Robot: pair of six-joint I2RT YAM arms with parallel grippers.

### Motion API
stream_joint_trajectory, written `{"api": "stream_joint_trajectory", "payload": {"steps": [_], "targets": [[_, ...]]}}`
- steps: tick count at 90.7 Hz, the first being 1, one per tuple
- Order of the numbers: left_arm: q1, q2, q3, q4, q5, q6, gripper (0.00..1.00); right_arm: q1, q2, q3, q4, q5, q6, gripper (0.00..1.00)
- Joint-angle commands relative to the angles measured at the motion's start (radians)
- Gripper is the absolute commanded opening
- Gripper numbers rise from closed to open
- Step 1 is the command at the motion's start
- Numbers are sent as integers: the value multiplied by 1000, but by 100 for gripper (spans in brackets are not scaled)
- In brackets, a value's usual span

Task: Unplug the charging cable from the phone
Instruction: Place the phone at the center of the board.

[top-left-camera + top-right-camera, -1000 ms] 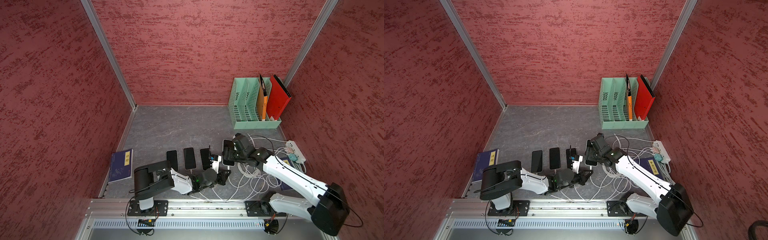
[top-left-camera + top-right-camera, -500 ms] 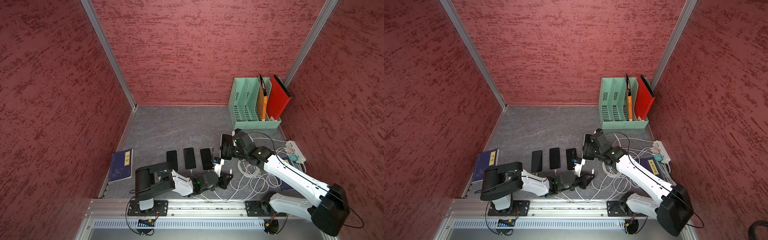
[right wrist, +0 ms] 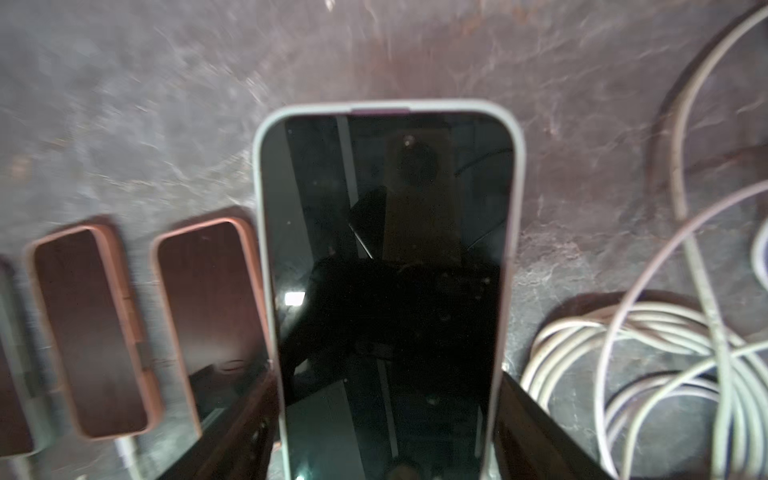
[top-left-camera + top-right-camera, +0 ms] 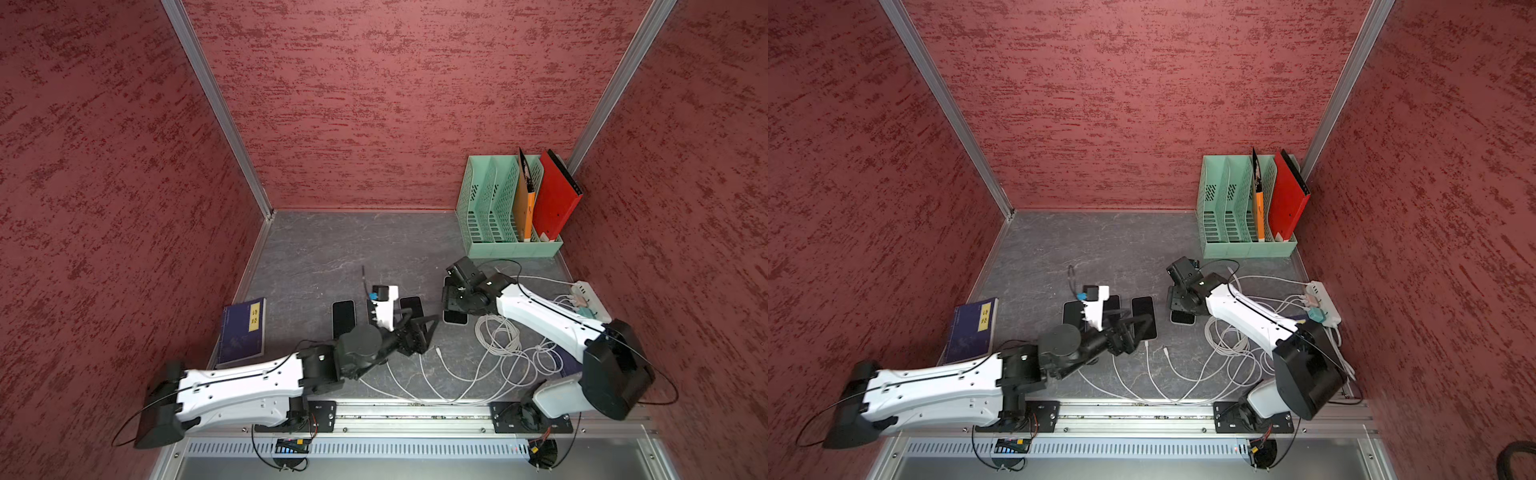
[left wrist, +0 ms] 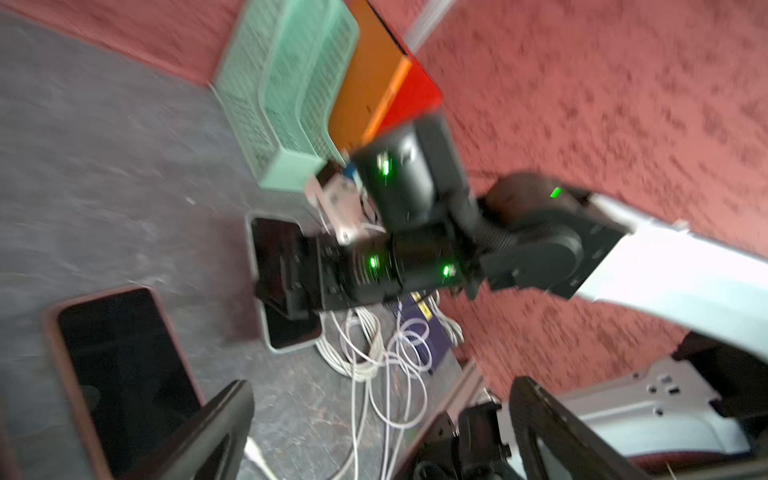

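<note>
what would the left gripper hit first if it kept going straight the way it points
The left gripper points at the right gripper, clamped on the phone; probably that first, though depth is unclear.

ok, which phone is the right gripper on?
The end phone beside the cables, pale case, between the right gripper's jaws. The other three lie clear of it.

Book [image 4: 243,332] label [image 4: 255,314], perhaps 诗经.

Top views high above the whole tabletop [image 4: 332,249]; wrist views close, low, sharing one phone [image 3: 386,270].
</note>
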Motion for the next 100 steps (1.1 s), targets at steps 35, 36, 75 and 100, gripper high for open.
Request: {"api": "stream_joint_trajectory", "payload": {"steps": [35,36,75,100], "targets": [[328,-189,-193,-222,282,-32,100,-5,97,-64,106,-113,-42,33],[328,-183,-191,-220,283,-28,100,-5,100,-62,106,-116,-42,38],[274,-14,-94,-288,220,21,100,11,145,-9,55,-93,-47,98],[291,-5,-128,-195,225,13,100,101,2,28,-50,106,7,99]]}}
